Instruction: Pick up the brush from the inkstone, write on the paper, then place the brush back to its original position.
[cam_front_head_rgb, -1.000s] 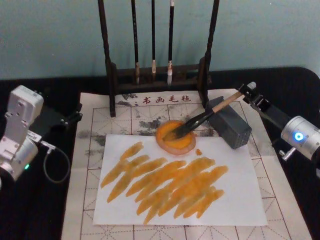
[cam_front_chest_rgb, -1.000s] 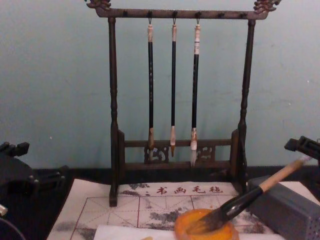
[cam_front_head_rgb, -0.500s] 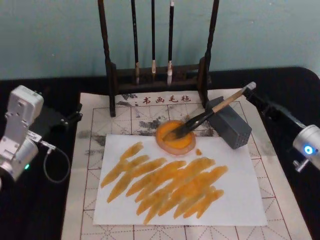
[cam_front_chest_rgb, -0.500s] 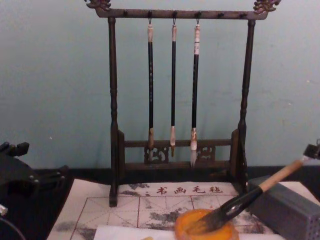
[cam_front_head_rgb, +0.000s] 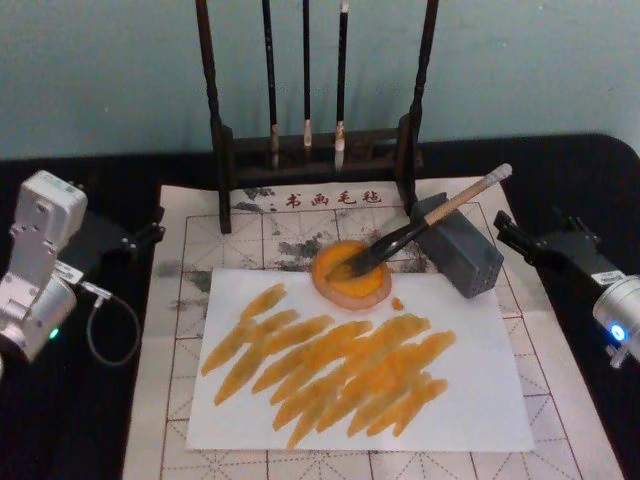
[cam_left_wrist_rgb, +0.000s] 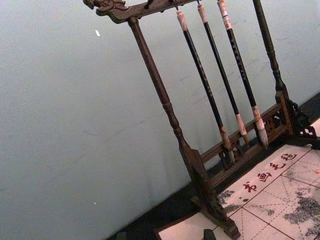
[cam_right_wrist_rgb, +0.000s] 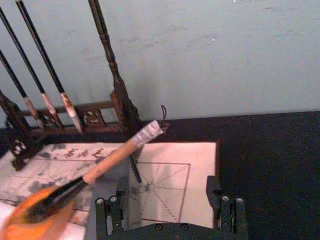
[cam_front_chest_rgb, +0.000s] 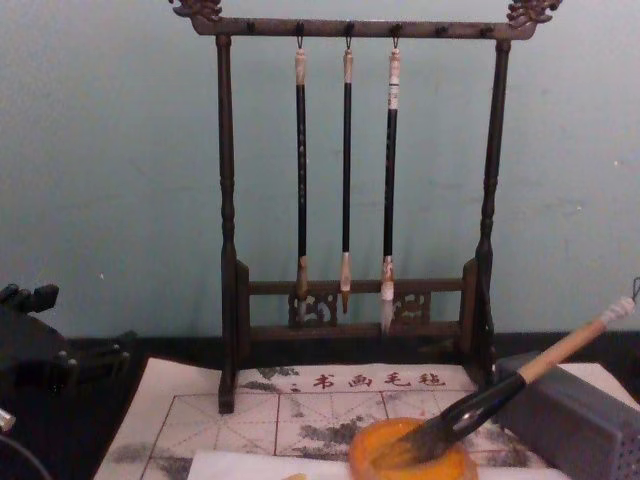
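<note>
The brush (cam_front_head_rgb: 420, 226) lies at rest: its dark tuft is in the round orange inkstone (cam_front_head_rgb: 365, 290) and its tan handle leans on a grey box (cam_front_head_rgb: 470, 262). The white paper (cam_front_head_rgb: 480, 400) below the dish carries many orange strokes. My right gripper (cam_front_head_rgb: 540, 232) is open and empty, off to the right of the brush's white end cap and apart from it. The right wrist view shows its fingers (cam_right_wrist_rgb: 107, 215) wide apart, with the brush (cam_right_wrist_rgb: 112, 159) and inkstone (cam_right_wrist_rgb: 25, 220) beyond. My left gripper (cam_front_head_rgb: 140, 232) is parked open at the mat's left edge.
A dark wooden rack (cam_front_head_rgb: 315, 155) with three thin black-handled brushes stands behind the dish. A gridded felt mat (cam_front_head_rgb: 180, 330) lies under the paper on the black table. In the chest view the grey box (cam_front_chest_rgb: 580, 420) sits low at the right.
My right gripper has let go of the brush's end and drawn back to the right, toward me. The brush stays on the inkstone and box. The left arm is still.
</note>
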